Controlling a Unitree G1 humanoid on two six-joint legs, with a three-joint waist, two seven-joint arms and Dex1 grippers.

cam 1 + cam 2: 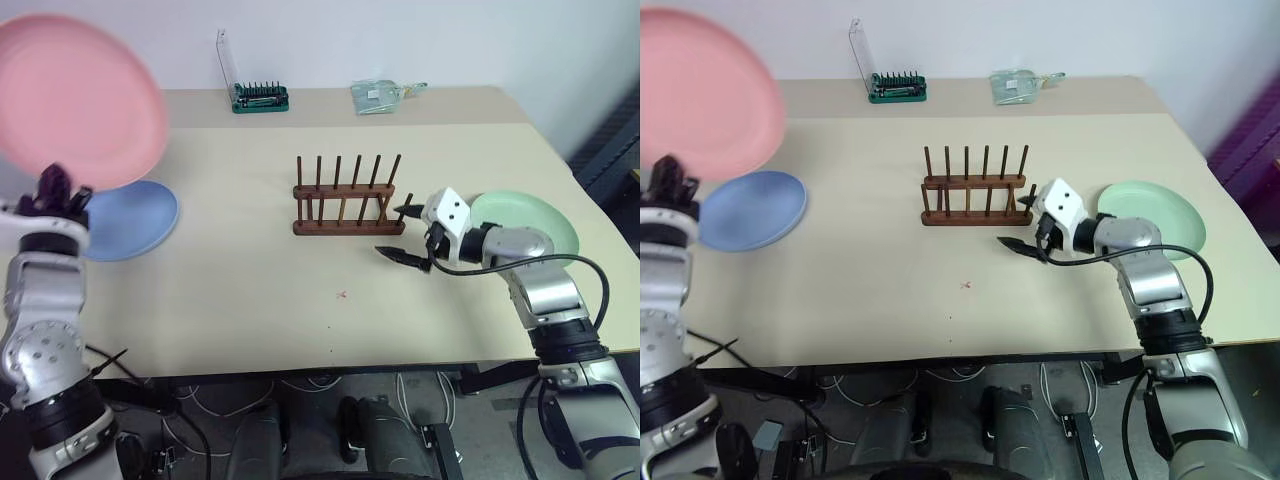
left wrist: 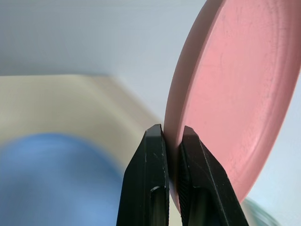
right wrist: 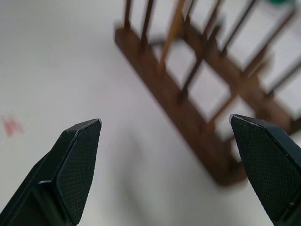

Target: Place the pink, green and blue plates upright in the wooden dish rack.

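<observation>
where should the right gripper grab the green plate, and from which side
Take the green plate by its raised rim, one finger over the lip and one under. It lies flat on the table, so the thin edge is probably the only graspable part. The side nearest the open right gripper, by the wooden dish rack, looks easiest.

The robot's left arm is raised at the nine o'clock edge of the head view, forearm upright, its left gripper (image 1: 52, 185) pointing up toward twelve o'clock. In the left wrist view its two black fingers (image 2: 148, 188) are pressed together on the rim of the pink plate (image 2: 240, 103). The right arm reaches in from five o'clock, elbow bent, forearm lying across toward nine o'clock. The right gripper (image 1: 405, 233) hovers with its two black fingers (image 3: 77, 165) spread wide, nothing between them.
</observation>
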